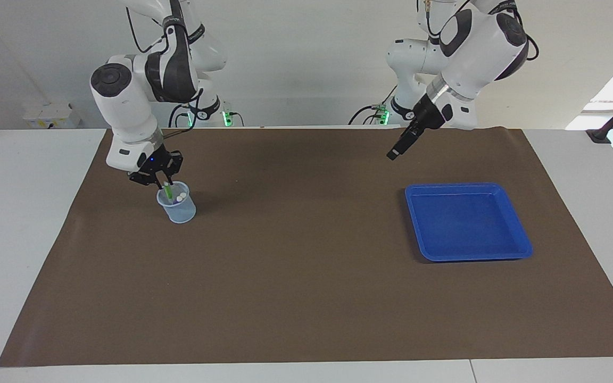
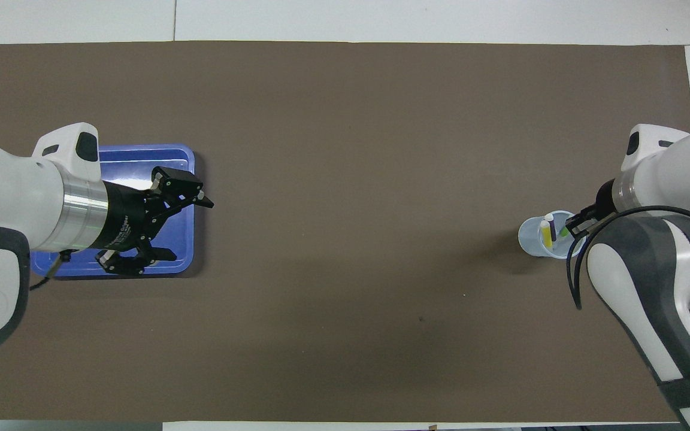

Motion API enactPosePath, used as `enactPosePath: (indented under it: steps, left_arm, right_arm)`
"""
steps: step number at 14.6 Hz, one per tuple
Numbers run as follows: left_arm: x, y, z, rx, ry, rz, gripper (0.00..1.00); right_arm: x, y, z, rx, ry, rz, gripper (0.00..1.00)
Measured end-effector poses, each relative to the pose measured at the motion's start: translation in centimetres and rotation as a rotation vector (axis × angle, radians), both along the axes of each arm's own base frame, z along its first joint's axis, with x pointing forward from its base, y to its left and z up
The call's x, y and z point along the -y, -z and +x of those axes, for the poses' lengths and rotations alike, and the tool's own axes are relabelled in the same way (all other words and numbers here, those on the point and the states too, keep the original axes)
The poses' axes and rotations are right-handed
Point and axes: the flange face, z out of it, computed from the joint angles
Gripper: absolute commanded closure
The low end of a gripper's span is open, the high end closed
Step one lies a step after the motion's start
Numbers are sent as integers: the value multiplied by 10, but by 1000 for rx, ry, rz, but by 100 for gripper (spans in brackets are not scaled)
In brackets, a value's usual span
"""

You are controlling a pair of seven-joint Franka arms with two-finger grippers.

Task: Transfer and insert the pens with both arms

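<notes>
On the brown mat (image 1: pixel 306 298) covering most of the white surface (image 1: pixel 19 213):

1. Clear cup (image 1: pixel 177 205), upright, near the mat edge at the right arm's end, toward the robots' edge. Holds a yellow pen (image 2: pixel 544 234) and a purple pen (image 2: pixel 551 227), pale caps up. A green pen (image 1: pixel 167 189) stands tilted in it, lower end inside, upper end between the fingers of item 3.

2. Blue tray (image 1: pixel 519 250), square with raised rim, toward the left arm's end of the mat, well apart from the cup. Nothing shows in it.

3. Right end effector (image 1: pixel 162 182), pointing down just above the cup rim. Fingers on either side of the green pen; they are opening to let it go.

4. Left end effector (image 2: pixel 180 224), raised in the air, over the tray's edge in the overhead view. Fingers spread wide, holding nothing.

Open room: a broad bare stretch of mat between cup and tray, and the whole strip along the mat edge farthest from the robots. White margins of the surface lie bare at both ends.

Writing: small white lettering on the left end effector's black body, and part of a word on the right arm's dark band; neither can be read.
</notes>
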Motion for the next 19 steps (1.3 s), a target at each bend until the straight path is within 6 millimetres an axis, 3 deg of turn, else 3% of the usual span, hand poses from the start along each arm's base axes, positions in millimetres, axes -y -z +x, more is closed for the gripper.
enactPosePath:
  steps: [2,5,9,12,14,17,19]
  left_arm:
    - [-13,-17,12,44,209,106,0]
    - [-26,-42,31,96,471,223,0]
    - [-61,-75,33,93,748,240,0]
    - [-75,-92,26,114,885,232,0]
    - [-74,-87,25,122,915,231,0]
    - [-74,-72,33,145,876,242,0]
    - [-74,-73,32,135,856,242,0]
  right_arm:
    - [0,-19,3,39,1,1,0]
    - [1,-71,2,63,42,-3,0]
    - [1,-133,-6,77,94,3,0]
    - [0,-150,-8,72,102,14,0]
    - [3,-169,-11,40,138,13,0]
    - [32,-177,-5,42,302,10,0]
    - [48,-179,-6,9,392,3,0]
